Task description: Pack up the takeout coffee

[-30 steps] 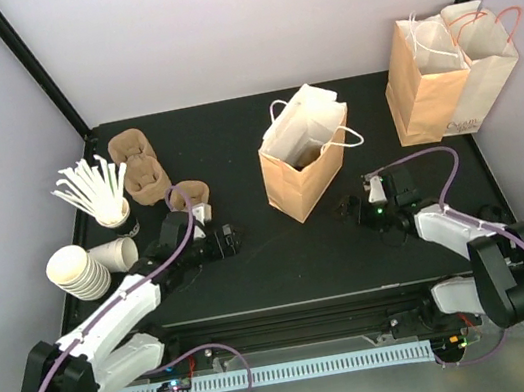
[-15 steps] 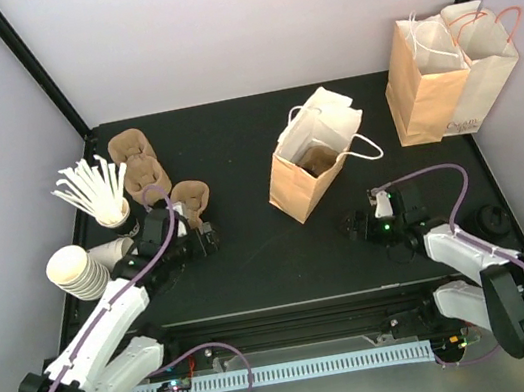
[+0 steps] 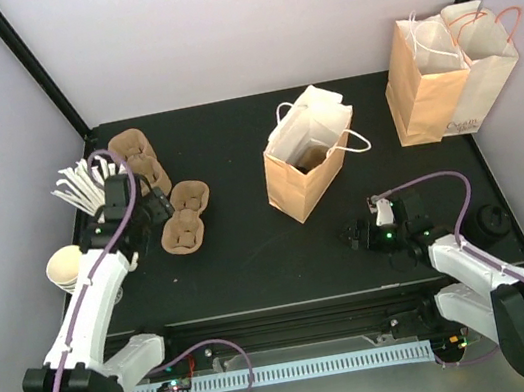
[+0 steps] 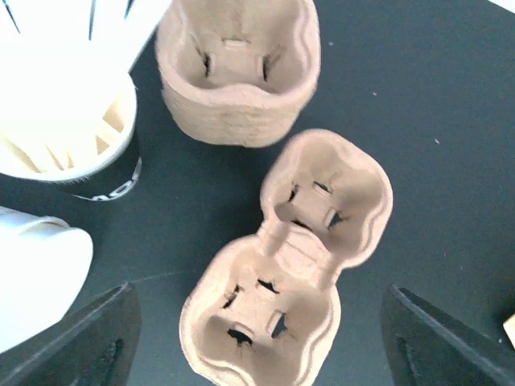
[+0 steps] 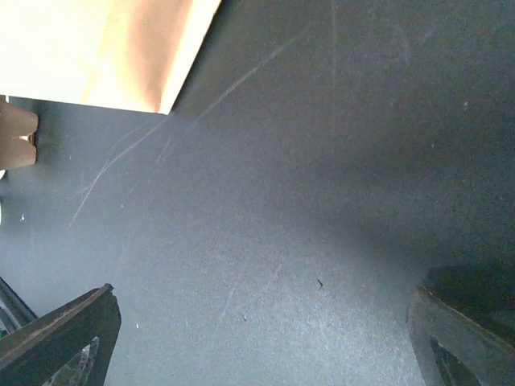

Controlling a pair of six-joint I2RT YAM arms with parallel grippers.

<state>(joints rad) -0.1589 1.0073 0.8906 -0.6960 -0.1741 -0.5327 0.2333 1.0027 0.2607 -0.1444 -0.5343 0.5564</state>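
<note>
Paper cups sit on black tabletop (image 3: 251, 249) far left of the open paper bag (image 3: 307, 163), pale walls (image 3: 242, 27) around; left gripper (image 4: 261, 346), left of bag over pulp carrier (image 4: 282, 265), and right gripper (image 5: 257, 346) both gape empty.

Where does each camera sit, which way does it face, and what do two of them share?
Top external: above and behind the arms, looking down on the black table; both arms show, left hand by the pulp carrier, right hand near the open paper bag.
Left wrist: on that wrist, facing down at the carrier and a cup of stirrers; its fingertips fill the bottom corners.
Right wrist: on that wrist, facing down at the table surface and the bag's corner; fingertips again at the bottom corners.
Shared: top and left wrist both show the carrier.
</note>
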